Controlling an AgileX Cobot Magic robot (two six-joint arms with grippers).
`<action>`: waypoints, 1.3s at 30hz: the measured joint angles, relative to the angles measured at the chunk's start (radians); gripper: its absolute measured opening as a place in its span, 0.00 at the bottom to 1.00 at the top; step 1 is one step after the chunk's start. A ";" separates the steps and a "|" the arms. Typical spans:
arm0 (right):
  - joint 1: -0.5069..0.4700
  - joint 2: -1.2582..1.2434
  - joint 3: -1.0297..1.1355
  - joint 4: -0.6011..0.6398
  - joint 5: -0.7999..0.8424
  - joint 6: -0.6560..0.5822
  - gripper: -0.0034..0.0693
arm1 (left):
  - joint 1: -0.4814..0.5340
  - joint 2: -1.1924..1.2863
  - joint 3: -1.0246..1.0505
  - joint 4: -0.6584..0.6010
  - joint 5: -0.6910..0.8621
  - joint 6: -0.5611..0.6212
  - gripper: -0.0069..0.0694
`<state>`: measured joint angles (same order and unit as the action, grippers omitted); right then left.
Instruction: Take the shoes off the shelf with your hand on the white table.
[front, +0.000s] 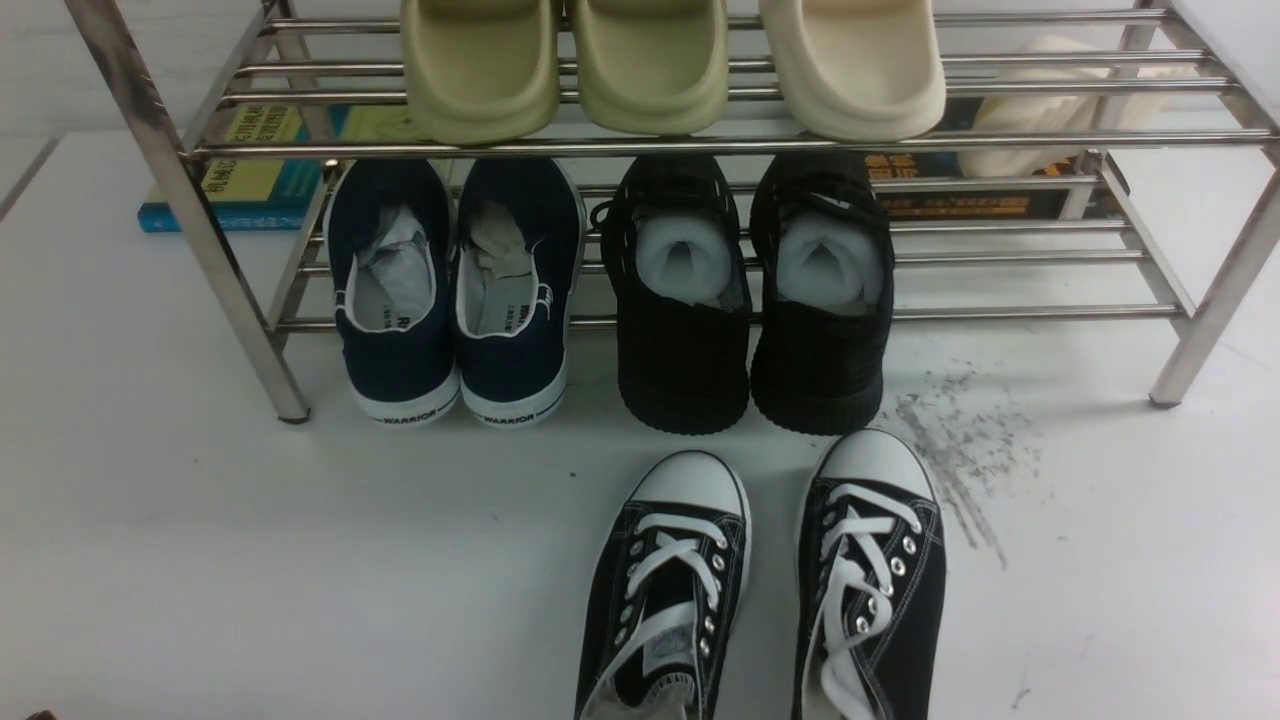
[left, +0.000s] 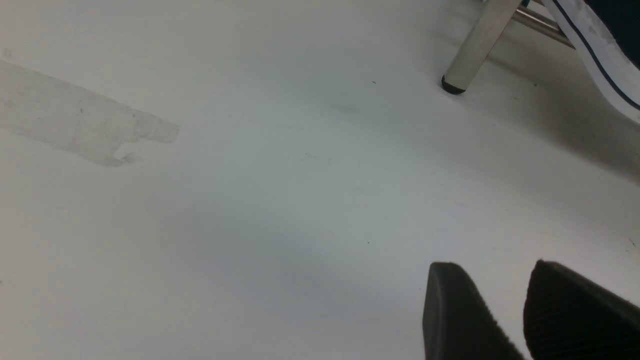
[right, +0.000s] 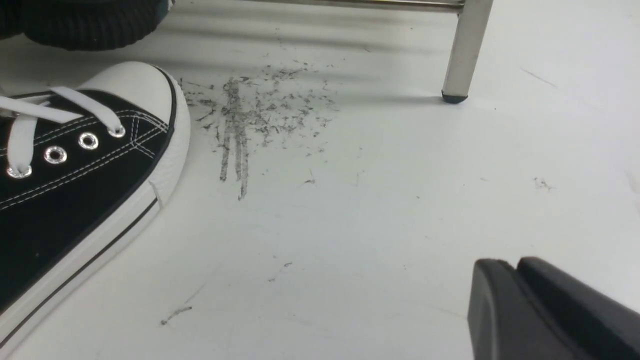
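Observation:
The shoes, a black canvas pair with white laces and toe caps, stand on the white table (front: 200, 550) in front of the shelf (front: 700, 145), toes towards it: left shoe (front: 670, 590), right shoe (front: 870, 570). The right wrist view shows one shoe's toe (right: 75, 175) beside dark scuff streaks (right: 250, 115). My right gripper (right: 507, 262) hovers low over bare table, clear of that shoe, fingers pressed together and empty. My left gripper (left: 495, 267) is open over bare table near a shelf leg (left: 475, 45), holding nothing. Neither gripper shows in the front view.
Navy slip-ons (front: 455, 300) and all-black mesh sneakers (front: 755, 310) sit on the lower tier, their heels overhanging the front. Beige slides (front: 660, 60) stand in the middle of the upper tier. Books (front: 260, 170) lie behind the shelf. A shelf leg (right: 462, 50) stands ahead of the right gripper.

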<state>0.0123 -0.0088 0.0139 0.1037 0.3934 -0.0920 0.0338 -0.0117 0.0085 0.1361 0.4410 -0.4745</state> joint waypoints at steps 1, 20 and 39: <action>0.000 0.000 0.000 0.000 0.000 0.000 0.14 | 0.000 0.000 0.000 0.000 0.000 0.000 0.41; 0.000 0.000 0.000 0.000 0.000 0.000 0.18 | 0.000 0.000 0.000 0.000 0.000 0.000 0.41; 0.000 0.000 0.000 0.000 0.000 0.000 0.21 | 0.000 0.000 0.000 0.000 0.000 0.000 0.41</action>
<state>0.0123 -0.0088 0.0139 0.1037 0.3934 -0.0920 0.0338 -0.0117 0.0085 0.1361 0.4410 -0.4745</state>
